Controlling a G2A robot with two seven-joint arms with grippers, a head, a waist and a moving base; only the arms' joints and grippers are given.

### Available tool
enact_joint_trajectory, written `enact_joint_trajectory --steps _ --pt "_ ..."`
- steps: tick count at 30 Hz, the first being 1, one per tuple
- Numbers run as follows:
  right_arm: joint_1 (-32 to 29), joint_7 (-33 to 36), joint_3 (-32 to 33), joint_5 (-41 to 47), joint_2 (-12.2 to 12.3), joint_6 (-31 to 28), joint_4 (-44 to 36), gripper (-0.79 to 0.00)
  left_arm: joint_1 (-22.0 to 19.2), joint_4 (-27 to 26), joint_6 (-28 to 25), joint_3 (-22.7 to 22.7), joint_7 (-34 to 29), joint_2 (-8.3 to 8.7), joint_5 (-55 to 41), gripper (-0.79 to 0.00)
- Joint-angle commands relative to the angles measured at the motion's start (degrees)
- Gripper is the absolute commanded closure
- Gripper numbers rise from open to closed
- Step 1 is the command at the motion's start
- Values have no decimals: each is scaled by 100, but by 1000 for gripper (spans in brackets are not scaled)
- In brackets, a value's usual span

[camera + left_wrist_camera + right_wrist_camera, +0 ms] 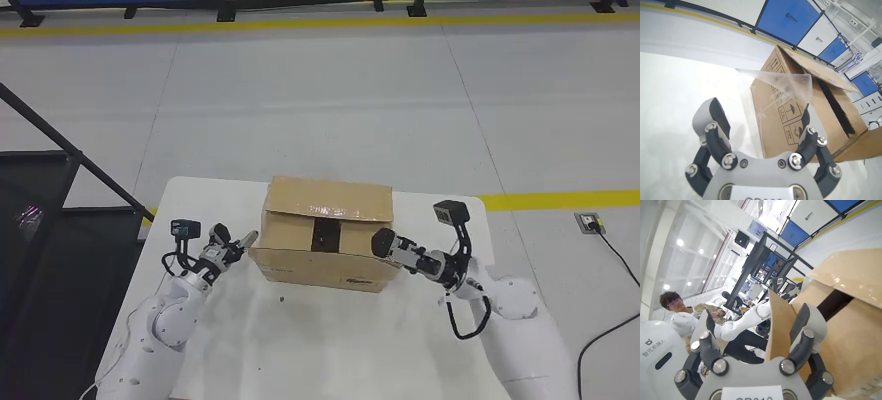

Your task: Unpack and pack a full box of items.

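The left tool [761,106] hangs, fingers apart, just beside the box [325,235], the right tool [755,310] spreads astride a raised flap [780,321], and the box, midway on the surface [330,345], looks stiff-walled, probably heavy if full, its thin flap edges the likeliest hold.

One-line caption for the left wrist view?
Open left gripper beside the cardboard box, loose clear tape sticking out from its side.
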Motion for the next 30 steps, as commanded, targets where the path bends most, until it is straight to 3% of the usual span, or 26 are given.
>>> enact_joint_trajectory --steps 1,7,11,18,22,28,30 --pt "-171 -57 -93 -114 160 -65 -375 -785 72 -129 -82 -19 0 15 53 -785" --pt "-460 -411 -501 -953 644 -418 -853 -785 408 -640 -444 -161 -33 78 98 -785" --pt "-557 -793 -851 -1994 926 -799 -923 -785 694 -1004 -741 -253 -176 131 160 -785" --pt "-465 -1051 -1338 -2773 1156 -1056 -876 -785 1016 -1321 -1245 -371 -805 230 192 -785" --pt "-381 -1195 -1412 -2238 1171 -937 -847 -785 1125 -1379 -1389 -398 -1035 275 320 -785" --pt "-50 -1361 -1505 -580 1117 280 -736 -785 1142 -1340 -1523 -390 -1212 319 422 -785" --pt "113 -1200 -1556 20 1091 448 -679 -785 1142 -1354 -1507 -381 -1179 330 583 -785"
